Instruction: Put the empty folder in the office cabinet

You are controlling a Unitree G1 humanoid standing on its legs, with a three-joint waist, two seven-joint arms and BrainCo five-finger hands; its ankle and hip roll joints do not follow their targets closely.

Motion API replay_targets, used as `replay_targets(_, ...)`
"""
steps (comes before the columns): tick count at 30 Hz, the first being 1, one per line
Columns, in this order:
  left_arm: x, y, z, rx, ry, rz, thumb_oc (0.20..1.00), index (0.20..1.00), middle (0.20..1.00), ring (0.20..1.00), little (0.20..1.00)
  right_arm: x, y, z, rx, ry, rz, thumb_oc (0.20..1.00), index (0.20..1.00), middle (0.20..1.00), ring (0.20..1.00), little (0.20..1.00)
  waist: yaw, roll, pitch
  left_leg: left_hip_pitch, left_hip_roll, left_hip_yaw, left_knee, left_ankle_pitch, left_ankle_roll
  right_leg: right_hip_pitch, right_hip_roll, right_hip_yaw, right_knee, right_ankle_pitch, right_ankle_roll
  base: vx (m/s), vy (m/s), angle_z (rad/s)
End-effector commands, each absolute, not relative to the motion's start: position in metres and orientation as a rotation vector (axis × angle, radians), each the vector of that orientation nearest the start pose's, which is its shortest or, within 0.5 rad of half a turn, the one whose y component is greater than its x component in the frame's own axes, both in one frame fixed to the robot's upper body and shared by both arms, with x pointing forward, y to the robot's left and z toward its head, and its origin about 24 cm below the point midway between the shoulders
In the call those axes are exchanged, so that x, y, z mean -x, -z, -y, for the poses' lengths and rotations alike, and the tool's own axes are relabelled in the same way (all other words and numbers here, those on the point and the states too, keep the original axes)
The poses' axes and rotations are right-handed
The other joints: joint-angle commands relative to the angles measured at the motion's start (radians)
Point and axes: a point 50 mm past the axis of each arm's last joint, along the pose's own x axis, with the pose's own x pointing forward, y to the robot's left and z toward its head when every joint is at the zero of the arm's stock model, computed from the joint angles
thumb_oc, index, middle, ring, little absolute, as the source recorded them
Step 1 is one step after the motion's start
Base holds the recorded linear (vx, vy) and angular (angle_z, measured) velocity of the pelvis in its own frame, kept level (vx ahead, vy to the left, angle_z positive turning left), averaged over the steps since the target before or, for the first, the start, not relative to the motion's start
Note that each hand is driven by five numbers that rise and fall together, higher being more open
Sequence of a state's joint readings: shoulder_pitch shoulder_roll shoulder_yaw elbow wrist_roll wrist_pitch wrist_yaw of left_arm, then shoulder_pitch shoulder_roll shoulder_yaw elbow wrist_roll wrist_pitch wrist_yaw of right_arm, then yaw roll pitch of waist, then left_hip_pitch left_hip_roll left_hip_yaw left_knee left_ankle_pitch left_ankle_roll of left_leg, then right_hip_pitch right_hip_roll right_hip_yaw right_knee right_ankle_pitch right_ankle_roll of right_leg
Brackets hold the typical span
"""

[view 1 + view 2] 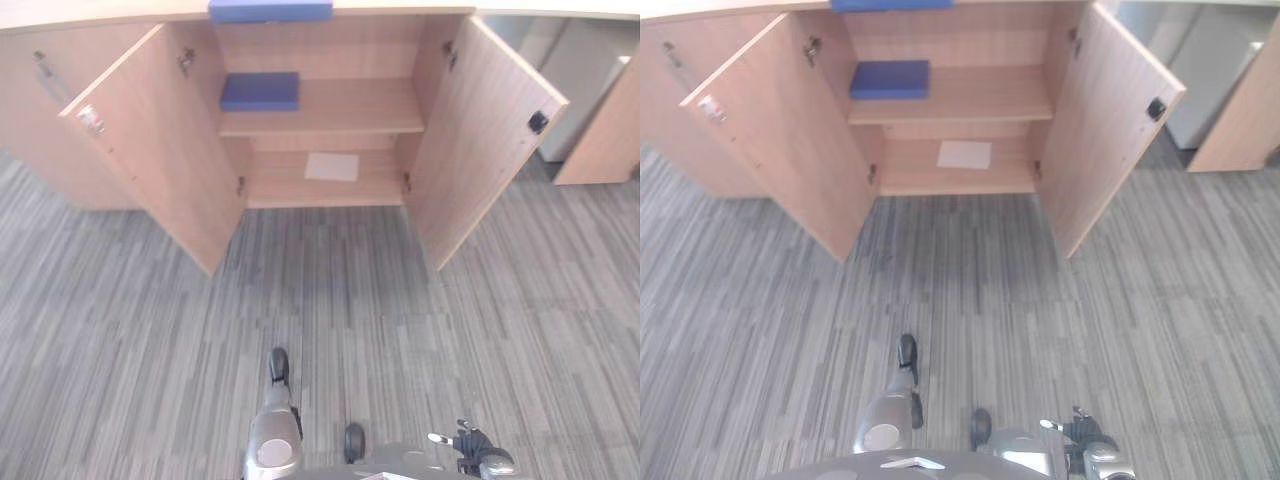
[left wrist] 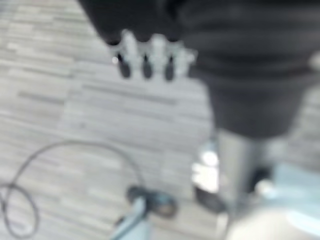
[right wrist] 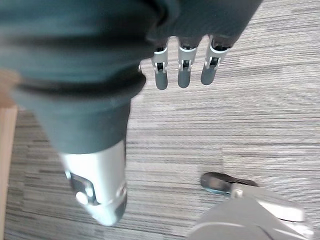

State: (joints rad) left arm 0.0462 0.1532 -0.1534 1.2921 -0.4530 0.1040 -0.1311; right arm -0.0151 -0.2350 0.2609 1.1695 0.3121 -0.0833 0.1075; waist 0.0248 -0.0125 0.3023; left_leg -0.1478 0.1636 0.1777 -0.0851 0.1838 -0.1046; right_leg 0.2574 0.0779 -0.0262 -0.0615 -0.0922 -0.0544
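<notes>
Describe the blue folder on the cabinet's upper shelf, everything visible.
The folder is a flat, plain blue rectangle, closed, looking like stiff card or plastic. It lies flat at the left end of the upper shelf of the open wooden cabinet, close to the left wall. Nothing rests on it and no hand touches it. Whether it holds anything cannot be told.

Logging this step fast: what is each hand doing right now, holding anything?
Left hand: open, fingers relaxed over the carpet, holding nothing.
Right hand: open, fingers hanging straight, holding nothing.
</notes>
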Motion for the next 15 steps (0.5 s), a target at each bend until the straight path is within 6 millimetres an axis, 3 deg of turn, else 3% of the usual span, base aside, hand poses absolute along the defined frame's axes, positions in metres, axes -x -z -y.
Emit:
replay_targets(1,-0.039,0.174,-0.211,0.200,-0.170,-1.374,1.000,1.000,1.000,1.000,1.000,-0.127,0.147,0.215,0.087,-0.109,-0.985,1.000,1.000,1.000,1.000,1.000,0.022,-0.011,-0.043,-0.068,-0.030,-0.011,0.111,0.007,0.052,0.064,-0.123,0.018,0.088,-0.050,0.082,0.46,0.296,-0.40)
replay_targets(4,-0.039,0.173,-0.216,0.184,-0.150,-1.365,1.000,1.000,1.000,1.000,1.000,-0.132,0.146,0.212,0.092,-0.138,-0.979,1.000,1.000,1.000,1.000,1.000,0.036,-0.018,-0.057,-0.087,-0.065,-0.035,0.178,-0.033,0.074,0.076,-0.148,0.014,0.099,-0.040,0.096,0.27,0.184,-0.16)
replay_targets(6,-0.042,0.170,-0.224,0.153,-0.123,-1.349,1.000,1.000,1.000,1.000,1.000,-0.142,0.143,0.203,0.182,-0.208,-0.960,1.000,1.000,1.000,1.000,1.000,0.049,-0.023,-0.079,-0.074,-0.111,-0.045,0.192,-0.070,0.111,0.073,-0.181,0.001,0.150,-0.020,0.119,0.42,0.332,0.11)
replay_targets(8,-0.051,0.167,-0.233,0.104,-0.093,-1.322,1.000,1.000,1.000,1.000,1.000,-0.150,0.140,0.200,0.221,-0.162,-0.936,1.000,1.000,1.000,1.000,1.000,0.045,-0.024,-0.085,-0.041,-0.141,-0.036,0.179,-0.090,0.149,0.013,-0.231,-0.039,0.312,0.090,0.160,0.37,0.345,0.21)
replay_targets(10,-0.058,0.165,-0.236,0.051,-0.073,-1.290,1.000,1.000,1.000,1.000,1.000,-0.156,0.138,0.204,0.241,-0.066,-0.929,1.000,1.000,1.000,1.000,1.000,0.036,-0.005,-0.078,0.011,-0.164,-0.027,0.160,-0.115,0.185,-0.127,-0.315,-0.076,0.581,0.238,0.173,0.33,0.380,0.15)
replay_targets(11,-0.062,0.165,-0.235,0.023,-0.061,-1.259,1.000,1.000,1.000,1.000,1.000,-0.155,0.138,0.209,0.224,0.005,-0.936,1.000,1.000,1.000,1.000,1.000,0.021,0.000,-0.067,0.075,-0.182,-0.024,0.132,-0.141,0.194,-0.219,-0.346,-0.084,0.681,0.240,0.184,0.39,0.330,0.07)
replay_targets(13,-0.071,0.163,-0.233,0.015,-0.068,-1.212,1.000,1.000,1.000,1.000,1.000,-0.154,0.138,0.216,0.192,0.066,-0.933,1.000,1.000,1.000,1.000,1.000,0.000,0.025,-0.053,0.146,-0.154,0.004,0.089,-0.136,0.191,-0.317,-0.304,-0.127,0.622,0.216,0.161,0.27,0.100,-0.20)
replay_targets(15,-0.078,0.161,-0.234,0.000,-0.063,-1.185,1.000,1.000,1.000,1.000,1.000,-0.153,0.138,0.219,0.163,0.107,-0.933,1.000,1.000,1.000,1.000,1.000,-0.014,0.029,-0.046,0.181,-0.140,0.014,0.065,-0.137,0.178,-0.342,-0.275,-0.148,0.539,0.197,0.159,0.22,-0.162,-0.19)
